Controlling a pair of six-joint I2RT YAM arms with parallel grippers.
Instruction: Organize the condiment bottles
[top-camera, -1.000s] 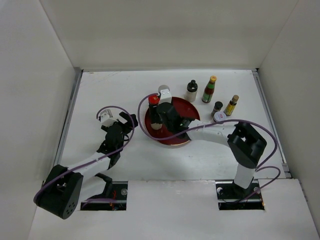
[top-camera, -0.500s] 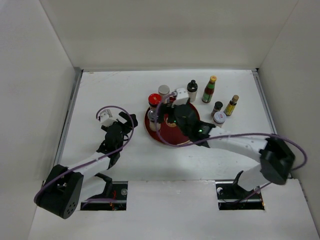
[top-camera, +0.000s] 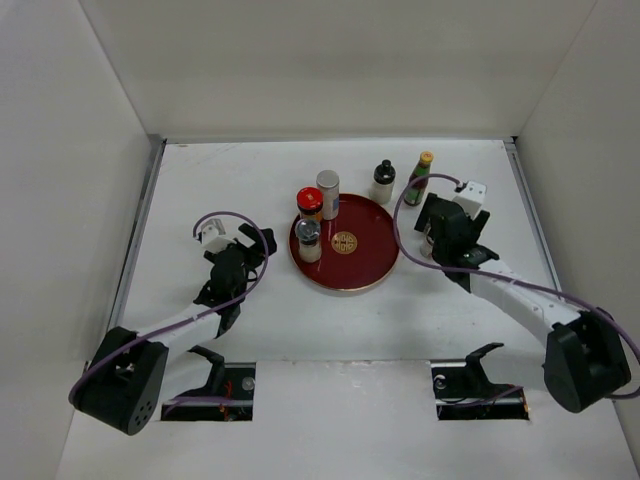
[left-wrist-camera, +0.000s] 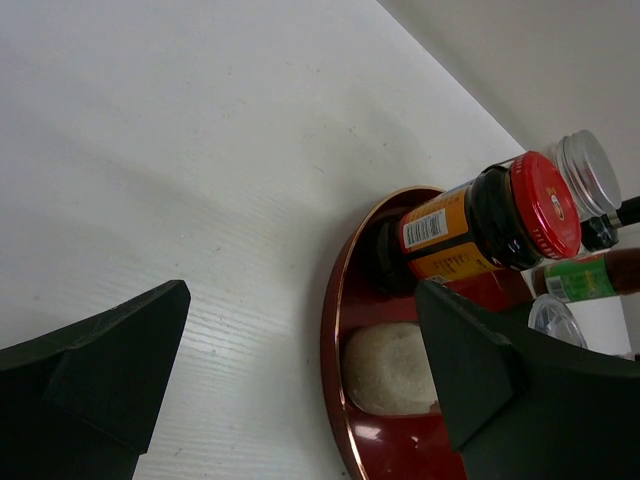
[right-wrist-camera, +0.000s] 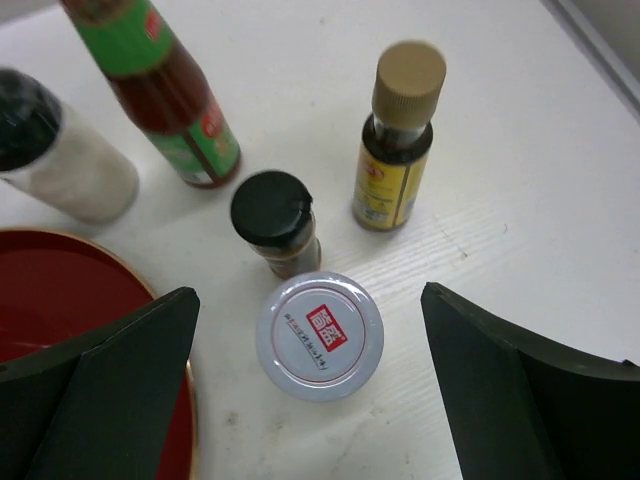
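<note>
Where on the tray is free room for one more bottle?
The right half of the tray, from the gold emblem to the rim, is bare. Its left edge is crowded: red-capped jar, silver-capped shaker, clear-capped bottle.

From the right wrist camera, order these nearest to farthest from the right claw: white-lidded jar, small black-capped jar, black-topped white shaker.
1. Round white-lidded jar with red label, in the middle, between the right claw fingers.
2. Small black-capped brown jar, just beyond it.
3. Black-topped white shaker, far left.

Glossy tray (top-camera: 372, 228), metal-capped jar (top-camera: 328, 192), matt table (top-camera: 240, 175).
</note>
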